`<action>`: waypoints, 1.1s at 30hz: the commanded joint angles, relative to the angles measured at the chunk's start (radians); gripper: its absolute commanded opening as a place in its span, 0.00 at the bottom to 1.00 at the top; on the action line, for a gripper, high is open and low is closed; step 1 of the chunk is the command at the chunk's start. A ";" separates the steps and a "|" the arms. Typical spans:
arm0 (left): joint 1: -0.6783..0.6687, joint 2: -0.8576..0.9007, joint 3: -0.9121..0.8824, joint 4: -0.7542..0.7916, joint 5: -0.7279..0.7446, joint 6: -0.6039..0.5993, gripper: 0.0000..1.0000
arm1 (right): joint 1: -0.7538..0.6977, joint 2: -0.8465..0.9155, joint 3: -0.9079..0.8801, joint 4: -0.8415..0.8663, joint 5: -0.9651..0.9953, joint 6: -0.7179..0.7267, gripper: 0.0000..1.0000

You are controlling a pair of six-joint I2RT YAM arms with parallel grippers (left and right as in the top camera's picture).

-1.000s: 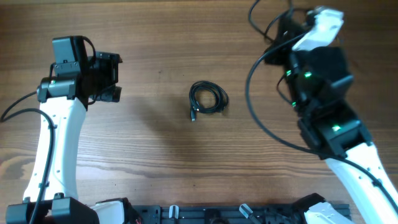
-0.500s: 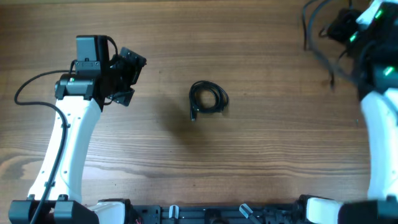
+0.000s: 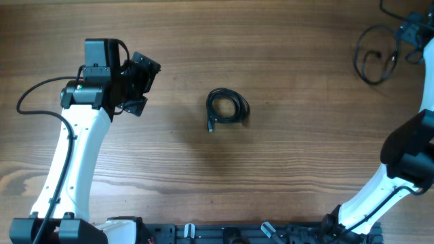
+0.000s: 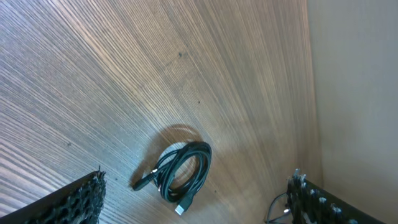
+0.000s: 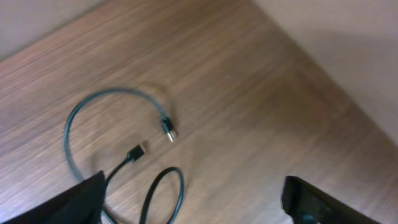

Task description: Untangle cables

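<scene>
The left arm [image 3: 68,169] had smooth, rounded white links, a boxy black wrist block [image 3: 102,57] and a thin black wire [image 3: 41,83] looping out beside it. Its fingers [image 4: 74,199] were black with studded, ribbed faces. The right arm [image 3: 373,196] was white with a bulky black joint [image 3: 407,152].

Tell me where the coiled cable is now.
Overhead, the coiled cable lies alone near the middle of the table, to the right of the left gripper; the loose cable is far off at the far right corner.
</scene>
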 commanded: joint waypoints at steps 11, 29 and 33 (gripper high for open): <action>-0.039 -0.002 0.002 0.002 -0.013 0.024 0.96 | 0.005 0.010 -0.031 -0.319 -0.348 0.038 0.89; -0.039 -0.002 0.002 0.002 -0.025 0.024 0.96 | -0.052 0.011 0.085 0.014 -0.394 0.041 0.04; -0.039 -0.002 0.002 0.002 -0.025 0.024 0.96 | -0.055 0.023 0.171 0.109 -0.395 0.013 0.04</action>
